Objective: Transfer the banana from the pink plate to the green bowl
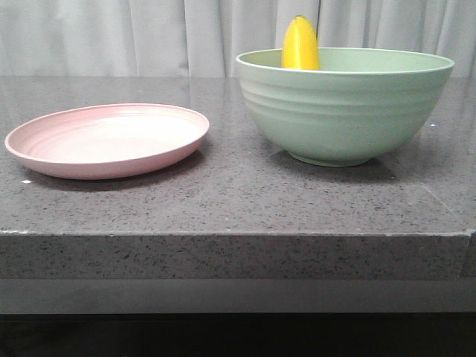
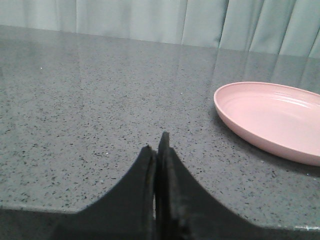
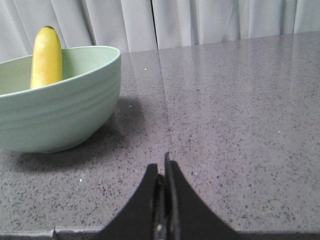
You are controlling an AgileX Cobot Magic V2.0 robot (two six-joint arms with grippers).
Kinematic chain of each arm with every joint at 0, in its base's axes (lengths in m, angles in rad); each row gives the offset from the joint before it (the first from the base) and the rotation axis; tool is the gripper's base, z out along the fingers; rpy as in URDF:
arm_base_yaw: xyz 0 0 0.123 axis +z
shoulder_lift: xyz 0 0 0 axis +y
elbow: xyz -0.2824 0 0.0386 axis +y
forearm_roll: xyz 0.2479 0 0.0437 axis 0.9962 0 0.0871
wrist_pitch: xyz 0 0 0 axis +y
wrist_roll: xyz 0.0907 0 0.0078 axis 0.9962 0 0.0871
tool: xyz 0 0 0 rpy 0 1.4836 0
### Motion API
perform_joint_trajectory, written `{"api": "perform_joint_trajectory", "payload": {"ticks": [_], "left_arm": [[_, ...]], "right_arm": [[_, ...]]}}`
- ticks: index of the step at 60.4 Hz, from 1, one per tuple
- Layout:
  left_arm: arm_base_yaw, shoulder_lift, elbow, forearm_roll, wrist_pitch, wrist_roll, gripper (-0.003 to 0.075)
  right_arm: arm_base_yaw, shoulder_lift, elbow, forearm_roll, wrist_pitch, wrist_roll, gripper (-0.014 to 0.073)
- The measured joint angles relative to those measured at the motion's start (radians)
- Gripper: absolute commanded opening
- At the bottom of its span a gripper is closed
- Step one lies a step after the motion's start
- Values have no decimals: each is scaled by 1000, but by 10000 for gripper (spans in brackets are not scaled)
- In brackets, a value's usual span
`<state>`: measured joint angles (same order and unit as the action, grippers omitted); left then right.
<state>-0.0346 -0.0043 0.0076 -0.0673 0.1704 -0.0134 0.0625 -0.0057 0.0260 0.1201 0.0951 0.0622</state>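
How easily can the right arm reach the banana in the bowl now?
Probably yes. The banana sticks up above the rim of the green bowl, and only bare counter lies between it and the right gripper, which is shut and would have to open first.

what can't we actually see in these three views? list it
- Banana: only its upper end shows in front and right wrist views; the green bowl wall hides the rest and how it rests inside.
- Bowl floor: hidden by its own wall in both views.
- Pink plate: cut off by the frame edge in left wrist view.
- Left gripper and right gripper: only fingertips in frame; neither arm appears in front view.
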Motion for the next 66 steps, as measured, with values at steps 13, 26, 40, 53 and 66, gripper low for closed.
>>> {"api": "perform_joint_trajectory", "payload": {"ticks": [13,26,40,53,66], "left_arm": [[0,0,0,0,-2,0,-20],[0,0,0,0,-2,0,-20],[0,0,0,0,-2,0,-20],[0,0,0,-2,-2,0,-20],[0,0,0,-2,-2,0,-20]], "right_arm": [[-4,-5,0,0,24,2,-78],[-4,-5,0,-1,30,2,-78],[-4,-5,0,-3,30,2,-78],[-4,-5,0,-3,30,2,-78],[-4,-5,0,-3,30,2,-78]]}}
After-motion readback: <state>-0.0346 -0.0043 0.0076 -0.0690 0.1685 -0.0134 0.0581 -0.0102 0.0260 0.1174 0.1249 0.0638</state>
